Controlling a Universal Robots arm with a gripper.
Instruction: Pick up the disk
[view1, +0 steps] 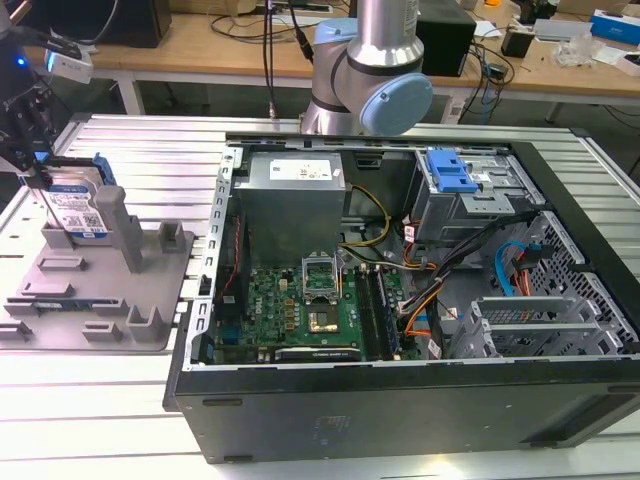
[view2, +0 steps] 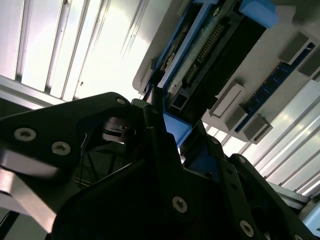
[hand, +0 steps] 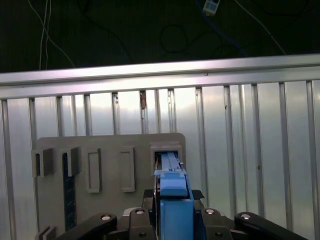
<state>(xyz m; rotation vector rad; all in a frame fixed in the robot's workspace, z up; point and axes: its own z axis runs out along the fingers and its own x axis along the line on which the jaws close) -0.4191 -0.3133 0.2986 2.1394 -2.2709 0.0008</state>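
While the flat rectangular silver-grey disk (view1: 78, 205), with its white-and-blue label and blue side rails, stands on edge in a slot of the grey plastic fixture plate (view1: 100, 290), the black tool (view1: 25, 150) sits directly over the plate's far corner and is clamped on the disk's top edge. In the first wrist view the tool (hand: 172, 220) has 1 dark finger on each side of the blue rail (hand: 172, 192), touching it, and the disk runs from there down into the plate's slot (hand: 167, 152). In the second wrist view the disk's (view2: 210, 55) connector end and rail rise just above the fixture plate.

As a judgement, the disk is rigid, fairly dense for its bulk and sensitive to knocks, with smooth metal faces that could slip. The blue plastic rails give better purchase than bare metal, and a hold across the thin dimension near the top edge, as here, keeps it square to the slot. The plate lies on the ribbed aluminium table (view1: 120, 400), beside the open black computer case (view1: 400, 300).
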